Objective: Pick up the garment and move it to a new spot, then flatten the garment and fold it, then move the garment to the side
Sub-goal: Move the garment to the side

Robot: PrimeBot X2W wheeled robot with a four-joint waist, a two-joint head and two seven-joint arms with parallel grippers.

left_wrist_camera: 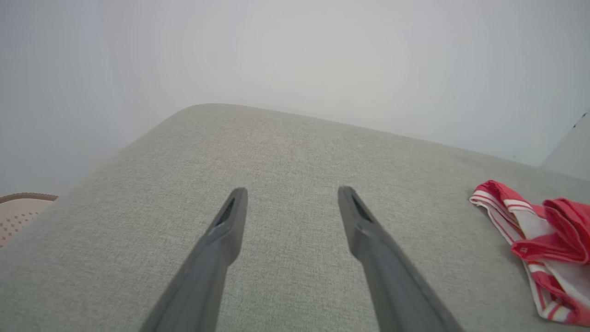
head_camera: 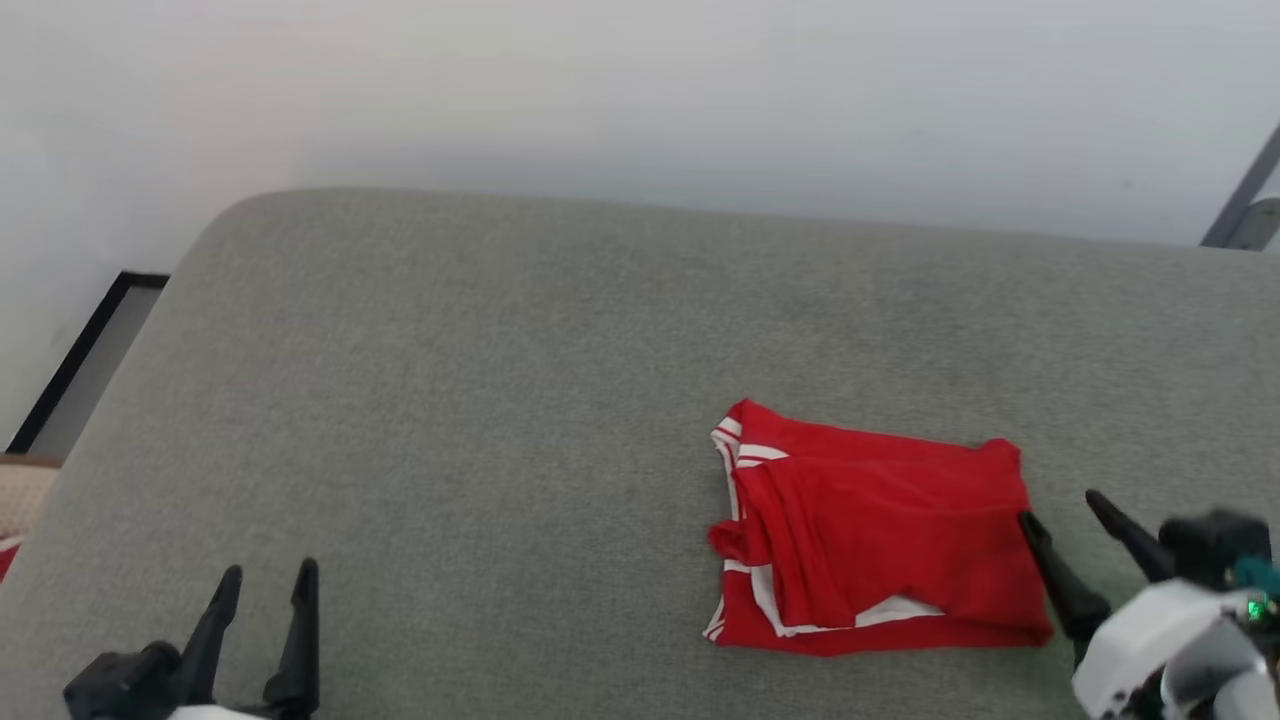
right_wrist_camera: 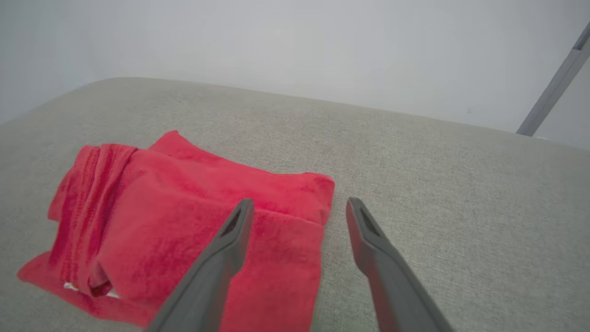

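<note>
I am reading the task as nearly finished. The shirt [head_camera: 880, 530] is lying on the grey padded surface [head_camera: 500, 400] as a compact folded rectangle, red side up, with bits of white striped trim peeking out at the edge farthest from my right end effector [head_camera: 1058, 508]. The pick-up, flattening and folding therefore look done. What I am judging as left, if anything, is the last slide to the side, and I cannot tell whether this spot is already the final one. The right end effector is standing with its fingers spread wide and gripping nothing. The shirt's near edge is sitting just under and beside its left finger, and I cannot tell whether the two are touching. My left end effector [head_camera: 270, 568] is also gaping wide and holding nothing, with the shirt lying well off to its right and only bare padding ahead of it. Beyond both end effectors a pale wall [head_camera: 640, 90] is closing off the far edge. A grey metal bar [head_camera: 1245, 205] is leaning ahead of the right one and to its right. Nothing is blocking a sideways push.
</note>
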